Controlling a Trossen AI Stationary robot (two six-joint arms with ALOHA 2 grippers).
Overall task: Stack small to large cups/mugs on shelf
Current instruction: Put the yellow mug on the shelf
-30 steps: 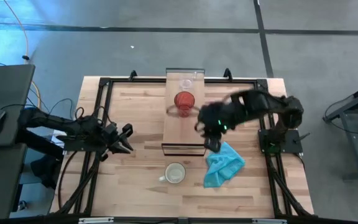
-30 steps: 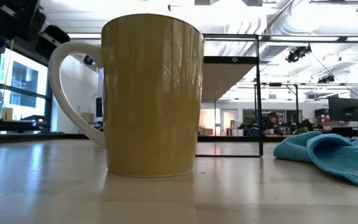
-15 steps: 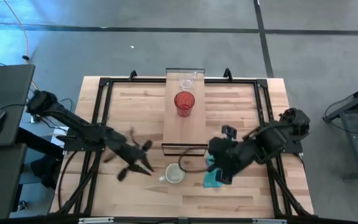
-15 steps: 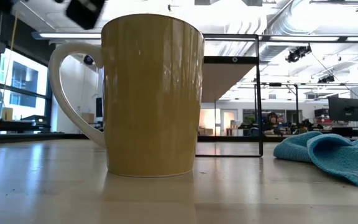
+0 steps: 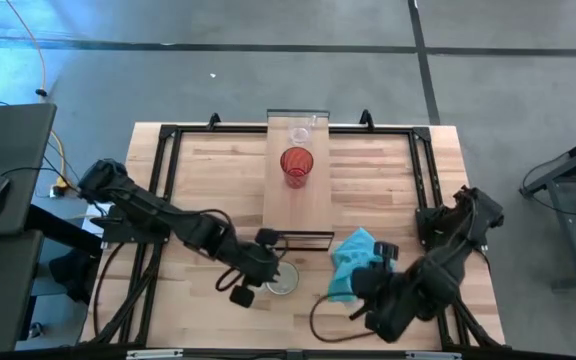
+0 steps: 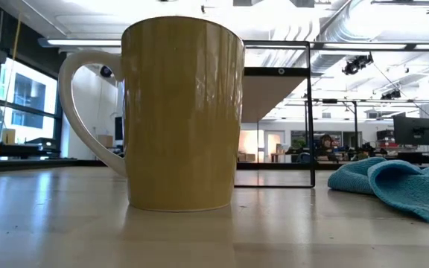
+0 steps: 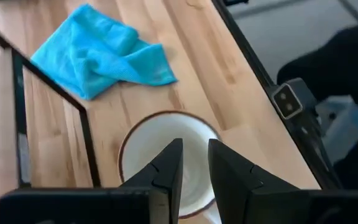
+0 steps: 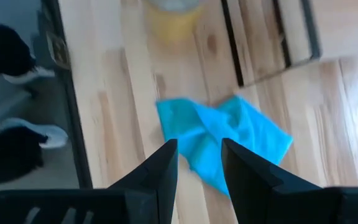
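Observation:
The cream handled mug (image 5: pixel 284 280) (image 6: pixel 181 112) stands upright on its base on the tabletop near the near edge, its handle (image 6: pixel 80 104) free. My left gripper (image 5: pixel 271 271) (image 7: pixel 195 168) hovers over the mug's mouth (image 7: pixel 160 146), open by a narrow gap, touching nothing. The red cup (image 5: pixel 296 165) and the tiny clear glass (image 5: pixel 299 134) stand on the shelf (image 5: pixel 296 205). My right gripper (image 5: pixel 365 291) (image 8: pixel 199 155) is open above the teal cloth (image 8: pixel 222 143), near the table's near right side.
The teal cloth (image 5: pixel 354 262) (image 6: pixel 393 182) lies crumpled on the table just right of the mug. The shelf's dark end frame (image 5: pixel 298 235) stands just beyond the mug. Bare planks lie on the table's left half (image 5: pixel 208 170).
My left arm has swung from the table's left side toward the near edge and now sits over the mug. My right arm has drawn back from the shelf toward the near right edge, ending above the teal cloth. The mug, cups and cloth have stayed put.

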